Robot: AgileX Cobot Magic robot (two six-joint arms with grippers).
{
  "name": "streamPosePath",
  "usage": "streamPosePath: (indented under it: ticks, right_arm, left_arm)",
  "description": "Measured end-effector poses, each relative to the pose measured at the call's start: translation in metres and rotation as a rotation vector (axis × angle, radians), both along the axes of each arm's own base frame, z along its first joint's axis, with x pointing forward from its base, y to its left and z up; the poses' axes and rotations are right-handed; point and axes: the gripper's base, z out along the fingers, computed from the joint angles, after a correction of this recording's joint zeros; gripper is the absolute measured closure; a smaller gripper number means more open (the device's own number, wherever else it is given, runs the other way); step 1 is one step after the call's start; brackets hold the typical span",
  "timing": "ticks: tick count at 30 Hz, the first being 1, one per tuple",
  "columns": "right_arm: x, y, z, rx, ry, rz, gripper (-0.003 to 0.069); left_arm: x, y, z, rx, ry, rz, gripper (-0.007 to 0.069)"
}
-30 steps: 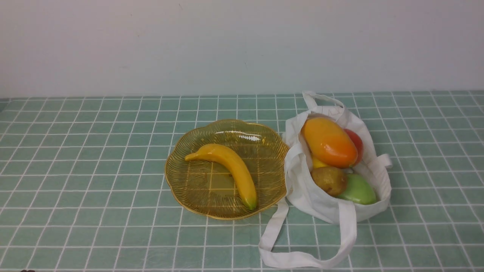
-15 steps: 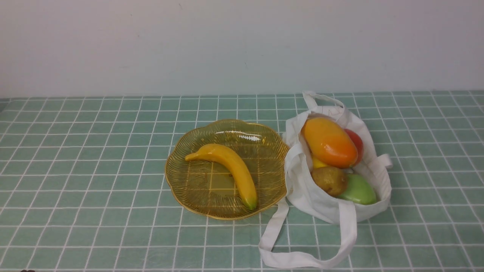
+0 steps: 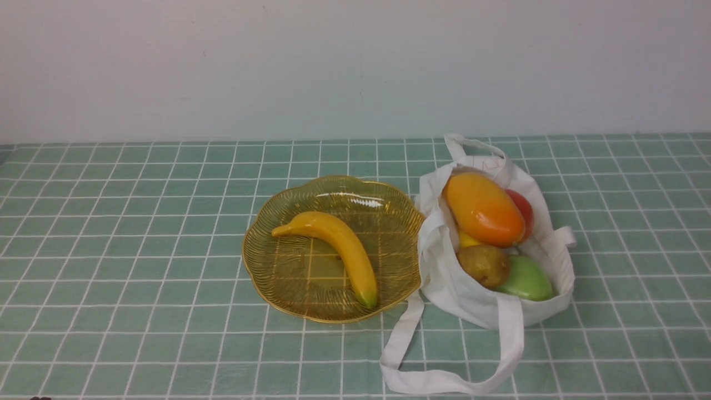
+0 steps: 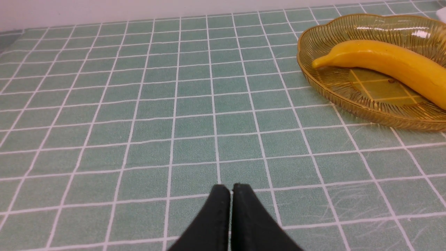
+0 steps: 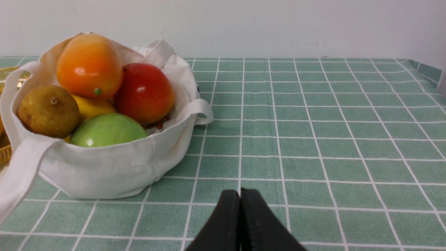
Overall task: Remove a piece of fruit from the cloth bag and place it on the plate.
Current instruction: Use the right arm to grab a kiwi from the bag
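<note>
The white cloth bag [image 3: 464, 291] lies open at the right of the table, also seen in the right wrist view [image 5: 111, 167]. The small brownish-yellow piece of fruit [image 3: 484, 265] sits at the bag's near left side, clear in the right wrist view [image 5: 48, 111]. The amber glass plate [image 3: 278, 266] stands left of the bag and shows in the left wrist view [image 4: 334, 92]. My left gripper [image 4: 231, 188] is shut and empty, low over the cloth well short of the plate. My right gripper [image 5: 240, 192] is shut and empty, on the near right side of the bag. Neither gripper shows in the front view.
A yellow banana [image 3: 339, 250] lies on the plate. In the bag are an orange mango [image 3: 483, 208], a red fruit [image 3: 525, 211], a green fruit [image 3: 526, 279] and a yellow one [image 3: 467, 240]. The bag's long strap [image 3: 444, 380] loops toward the table's front edge.
</note>
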Motion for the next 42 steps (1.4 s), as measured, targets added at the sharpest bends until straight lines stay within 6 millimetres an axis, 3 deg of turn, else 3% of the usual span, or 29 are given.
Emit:
streamPosePath:
  ticks: [26, 28, 32, 34, 38, 42]
  right_arm:
    - [0.000, 0.000, 0.000, 0.021, -0.006, 0.000, 0.0673]
    - [0.001, 0.003, 0.001, 0.186, -0.025, -0.006, 0.0673]
    - [0.001, 0.010, 0.007, 0.842, -0.046, -0.038, 0.0673]
    - [0.001, 0.012, 0.008, 1.058, -0.039, -0.047, 0.0673]
    - [0.001, 0.013, 0.011, 1.219, -0.037, -0.053, 0.0673]
    - [0.002, 0.012, 0.012, 1.203, -0.061, -0.047, 0.0673]
  left_arm:
    - [0.000, 0.000, 0.000, 0.000, 0.000, 0.000, 0.0632]
    - [0.000, 0.000, 0.000, 0.000, 0.000, 0.000, 0.0632]
    - [0.000, 0.000, 0.000, 0.000, 0.000, 0.000, 0.0632]
    - [0.000, 0.000, 0.000, 0.000, 0.000, 0.000, 0.0632]
    - [0.000, 0.000, 0.000, 0.000, 0.000, 0.000, 0.0632]
    - [0.000, 0.000, 0.000, 0.000, 0.000, 0.000, 0.0632]
